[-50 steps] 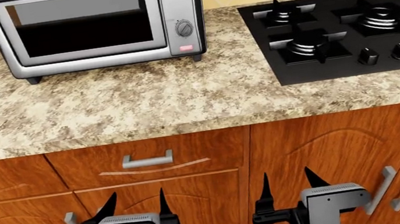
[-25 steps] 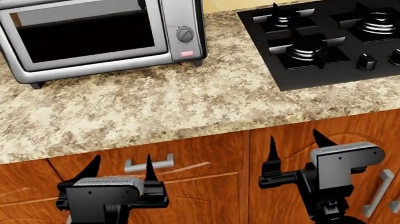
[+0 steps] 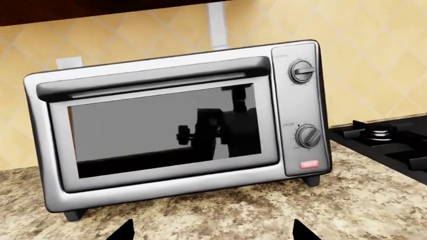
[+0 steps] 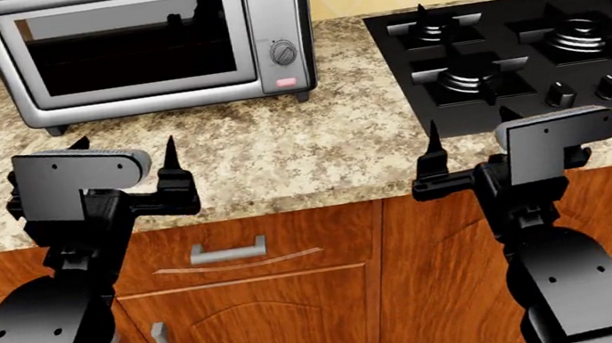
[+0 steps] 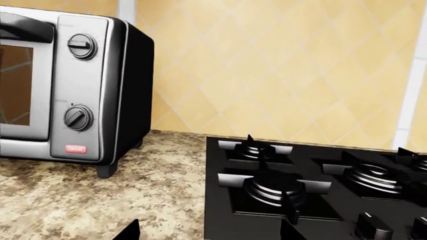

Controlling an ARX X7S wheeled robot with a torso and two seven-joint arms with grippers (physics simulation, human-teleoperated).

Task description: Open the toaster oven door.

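The stainless-steel toaster oven (image 4: 144,46) stands at the back left of the counter, with two knobs and a pink-red button on its right panel. The toaster oven door (image 4: 128,57) is closed against the front, and its bar handle (image 3: 153,80) runs along the top edge. My left gripper (image 4: 125,145) hovers open at the counter's front edge, well short of the oven and facing the toaster oven door (image 3: 167,130). Open too, my right gripper (image 4: 471,126) hangs at the counter edge in front of the hob. Only the fingertips of the left gripper (image 3: 212,231) and right gripper (image 5: 209,232) show in the wrist views, with nothing between them.
A black gas hob (image 4: 529,50) fills the counter's right side, close beside the oven. The speckled granite countertop (image 4: 278,148) lies between the grippers and the oven. Wooden cabinet doors and drawers (image 4: 264,303) with silver handles sit below. A yellow tiled wall (image 5: 280,70) backs the counter.
Both arms have risen from in front of the cabinet doors to the height of the counter edge. The oven door stays closed.
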